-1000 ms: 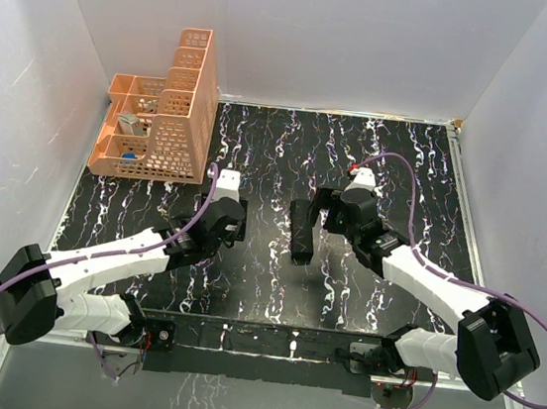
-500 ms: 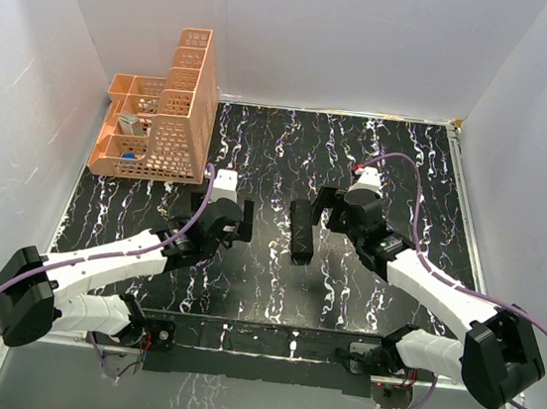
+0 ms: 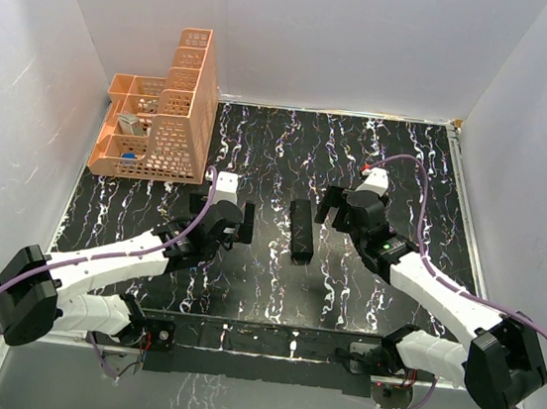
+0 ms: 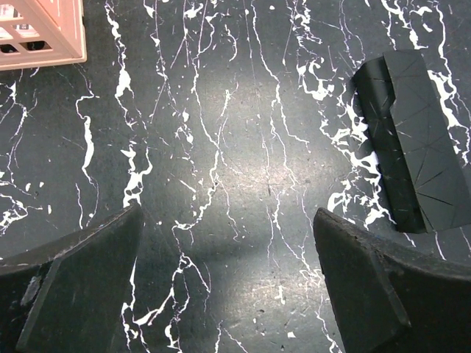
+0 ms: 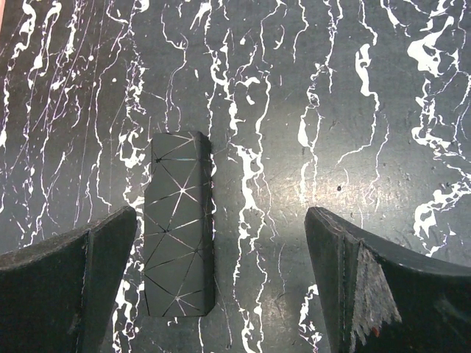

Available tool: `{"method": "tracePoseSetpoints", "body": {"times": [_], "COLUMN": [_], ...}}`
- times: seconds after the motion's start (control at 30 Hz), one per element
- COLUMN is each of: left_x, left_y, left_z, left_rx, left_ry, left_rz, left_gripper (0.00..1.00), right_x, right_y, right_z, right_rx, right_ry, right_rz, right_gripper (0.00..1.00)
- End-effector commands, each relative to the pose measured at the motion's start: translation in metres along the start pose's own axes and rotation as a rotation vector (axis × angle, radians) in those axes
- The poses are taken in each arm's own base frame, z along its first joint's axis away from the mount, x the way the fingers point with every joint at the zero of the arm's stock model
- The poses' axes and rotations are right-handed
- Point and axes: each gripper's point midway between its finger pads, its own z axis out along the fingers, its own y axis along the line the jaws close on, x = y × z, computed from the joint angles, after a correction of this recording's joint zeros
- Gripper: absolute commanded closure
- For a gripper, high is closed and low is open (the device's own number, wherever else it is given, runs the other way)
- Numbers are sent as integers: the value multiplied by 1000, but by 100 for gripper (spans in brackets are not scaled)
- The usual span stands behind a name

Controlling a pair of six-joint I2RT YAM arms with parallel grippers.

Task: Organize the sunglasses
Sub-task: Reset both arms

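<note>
Closed black case [image 5: 179,220] lying flat on the marbled table [image 3: 291,147], between the two arms. The sunglasses appear in no view; they are probably shut inside the case, though this cannot be confirmed. The left gripper [image 4: 227,217] hovers over bare table with the case just beyond its right finger, jaws wide and holding nothing. The right gripper [image 5: 221,215] hangs above the case's other side, jaws equally wide and empty. The orange basket [image 3: 159,121] stands well apart at the far left. The step in hand seems to be withdrawal: each arm should lift straight up before swinging back, so that no finger clips the case.
</note>
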Motion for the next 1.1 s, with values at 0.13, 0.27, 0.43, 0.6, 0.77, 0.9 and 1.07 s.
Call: {"method": "tracePoseSetpoints", "body": {"times": [0.13, 0.27, 0.43, 0.6, 0.77, 0.9, 1.07], "left_x": [-2, -2, -2, -2, -3, -5, -13], "left_y": [7, 4, 4, 4, -1, -2, -6], "left_z": [6, 5, 4, 4, 4, 5, 6], "left_rx": [-43, -23, -17, -12, 18, 8, 11], "left_ry": [-23, -26, -23, -28, -34, -35, -49], "left_rz": [34, 23, 27, 28, 34, 25, 4], "left_gripper": [1, 1, 1, 1, 1, 1, 1], "right_x": [-18, -22, -21, -22, -24, -24, -25], "right_y": [-6, -8, -7, -8, -9, -9, -8], "right_z": [-8, -10, -10, -10, -11, -10, -9], "right_rx": [26, 38, 32, 36, 44, 46, 42], "right_ry": [-87, -95, -95, -104, -107, -104, -102], "right_rz": [16, 17, 20, 21, 22, 21, 22], "right_gripper": [2, 2, 2, 2, 2, 2, 2]}}
